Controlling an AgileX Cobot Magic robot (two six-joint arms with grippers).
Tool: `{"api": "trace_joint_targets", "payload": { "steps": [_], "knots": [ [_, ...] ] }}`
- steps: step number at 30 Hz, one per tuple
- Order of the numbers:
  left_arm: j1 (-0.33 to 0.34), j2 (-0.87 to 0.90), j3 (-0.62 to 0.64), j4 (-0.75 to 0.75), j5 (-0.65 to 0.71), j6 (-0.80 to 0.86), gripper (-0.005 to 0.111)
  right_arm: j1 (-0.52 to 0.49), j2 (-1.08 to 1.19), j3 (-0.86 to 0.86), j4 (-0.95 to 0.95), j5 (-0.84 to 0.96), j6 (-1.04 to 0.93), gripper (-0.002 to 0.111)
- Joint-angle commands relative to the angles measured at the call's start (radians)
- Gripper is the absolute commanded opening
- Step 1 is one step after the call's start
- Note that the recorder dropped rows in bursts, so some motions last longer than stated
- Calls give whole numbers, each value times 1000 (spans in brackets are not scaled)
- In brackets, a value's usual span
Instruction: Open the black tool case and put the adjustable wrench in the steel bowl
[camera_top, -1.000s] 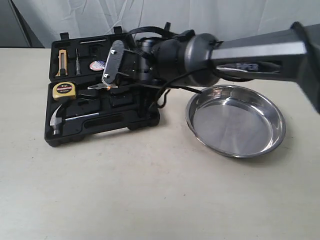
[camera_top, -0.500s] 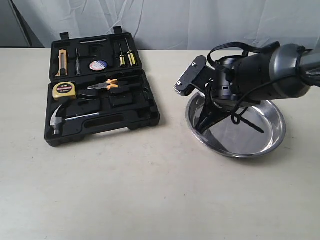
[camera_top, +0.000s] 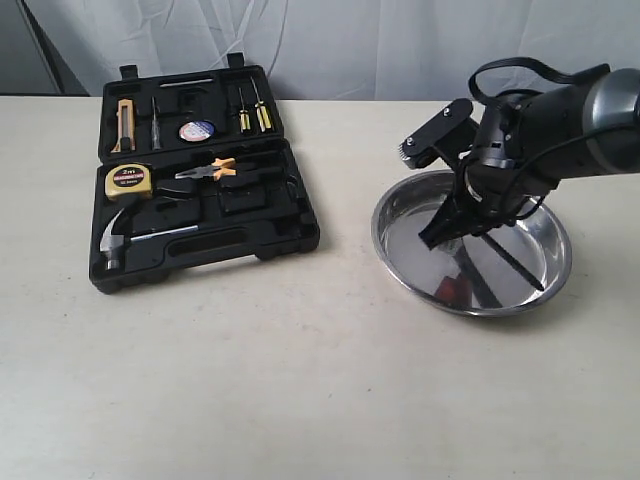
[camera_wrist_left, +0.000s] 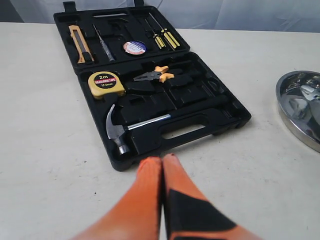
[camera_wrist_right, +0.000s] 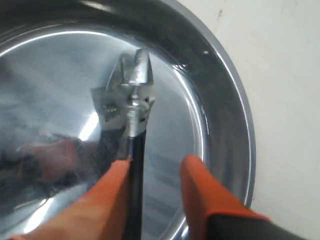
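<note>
Right gripper (camera_wrist_right: 155, 167) hangs in the shallow shiny steel bowl (camera_wrist_right: 227, 105) with orange fingers (camera_wrist_right: 112, 195) apart, the small silver-headed, black-handled adjustable wrench (camera_wrist_right: 134, 90) resting inside against one finger, so the drop looks in hand and the next move calls for lifting clear without snagging it.

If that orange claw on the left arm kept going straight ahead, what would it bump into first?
The left gripper would probably meet the black tool case at its near wall, by the hammer head; its height is unclear.

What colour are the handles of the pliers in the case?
Orange; the pliers show best in the left wrist view.
</note>
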Motion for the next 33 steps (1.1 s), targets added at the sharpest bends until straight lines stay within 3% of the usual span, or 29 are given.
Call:
{"api": "trace_joint_targets", "payload": {
  "steps": [1,5,9,12,14,15,20,24,27,33],
  "knots": [
    [-4,-4,3,6,-3,-6,0,-8,-10,1,-15,10,5,53],
    [-4,-4,3,8,-4,-6,0,-8,-23,1,-21,15,5,53],
    [-4,-4,3,8,-4,-6,0,-8,-82,1,-7,6,5,44],
    [-4,-4,3,8,-4,-6,0,-8,-156,1,18,-17,17,23],
    [-4,-4,3,9,-7,-6,0,-8,-218,1,38,-31,69,2],
    [-4,-4,3,9,-11,-4,0,-8,-243,1,51,-38,101,0],
    [-4,-47,-19,2,-118,32,0,-8,-391,1,197,-77,79,-1],
    [-4,-124,-55,2,-190,55,0,-6,-491,24,447,-91,-159,-1],
    [-4,-189,-57,2,-161,55,0,-6,-585,110,629,-123,-306,-1],
    [-4,-243,-46,5,-104,46,0,-6,-776,323,679,-172,-318,-1]
  ]
}}
